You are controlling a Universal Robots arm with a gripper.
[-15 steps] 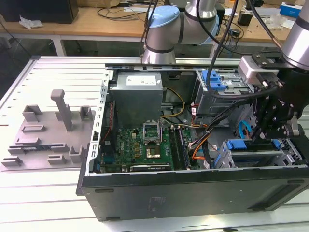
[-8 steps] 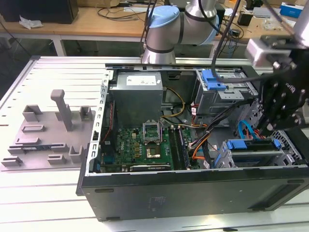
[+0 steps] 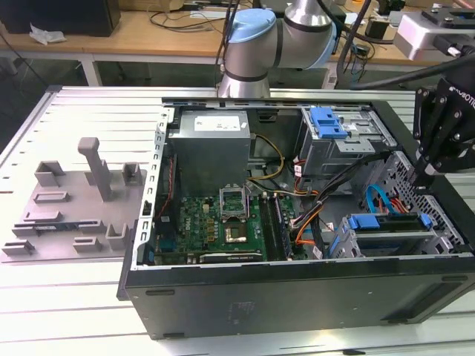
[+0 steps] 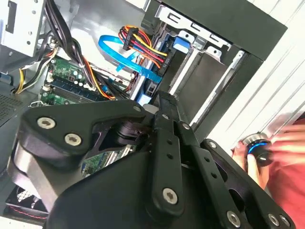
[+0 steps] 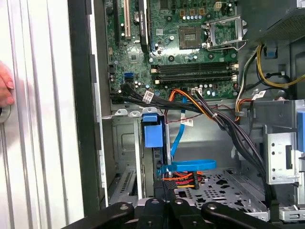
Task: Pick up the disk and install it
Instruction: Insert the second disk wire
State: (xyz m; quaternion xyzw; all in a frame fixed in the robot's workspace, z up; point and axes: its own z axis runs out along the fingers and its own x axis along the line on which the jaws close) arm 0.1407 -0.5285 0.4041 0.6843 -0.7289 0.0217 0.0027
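The open computer case point(image 3: 297, 289) holds the disk point(image 3: 390, 222) in its bay; gripper closed and empty.

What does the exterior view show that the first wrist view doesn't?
Exterior view alone: the grey fixture plate on the slatted table at that view's left, the power supply, the blue clip atop the drive cage, and the robot arm. First wrist view alone: part of a person's hand beside the case. Both: the motherboard with its empty CPU socket, and the blue-framed disk in the case's lower bay.
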